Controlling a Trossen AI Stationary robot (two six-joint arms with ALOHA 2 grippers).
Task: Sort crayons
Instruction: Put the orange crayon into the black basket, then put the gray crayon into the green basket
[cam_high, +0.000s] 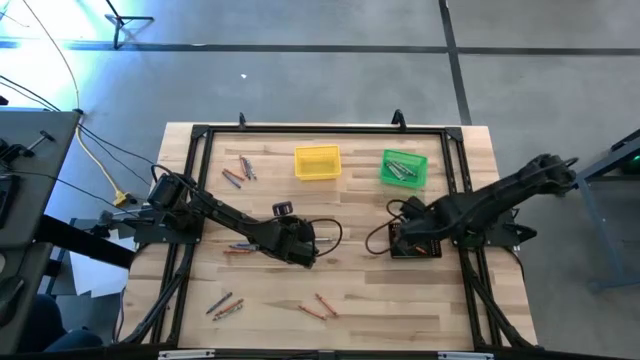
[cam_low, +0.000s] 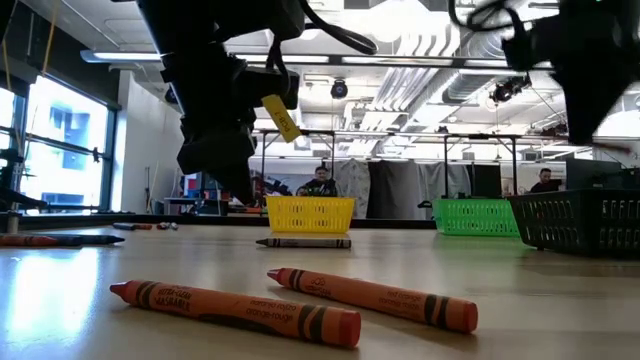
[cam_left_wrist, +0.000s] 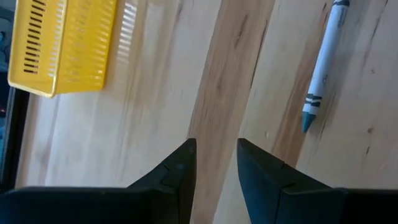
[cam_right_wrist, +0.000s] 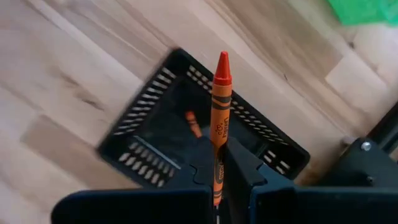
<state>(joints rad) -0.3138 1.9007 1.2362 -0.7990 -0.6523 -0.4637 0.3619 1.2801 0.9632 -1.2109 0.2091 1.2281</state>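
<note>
Wooden table (cam_high: 350, 300), black-framed: crayons (cam_high: 318, 306) scattered front and left, open centre. Right gripper (cam_right_wrist: 219, 163) clenches an orange crayon (cam_right_wrist: 220, 112) above black bin (cam_right_wrist: 155, 163). Left gripper (cam_left_wrist: 216, 152) parted, empty.

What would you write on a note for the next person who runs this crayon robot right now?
Right claw: shut on an orange crayon, held above the black bin, which already has one orange crayon inside.
Left claw: open, holding nothing, over bare table mid-left; a grey-blue crayon lies just ahead of it, the yellow bin beyond.
Done: grey crayons lie in the green bin; the yellow bin looks empty.
Left: drop the held crayon, then collect the loose ones: two orange crayons at the front, a cluster back-left, another front-left.
</note>
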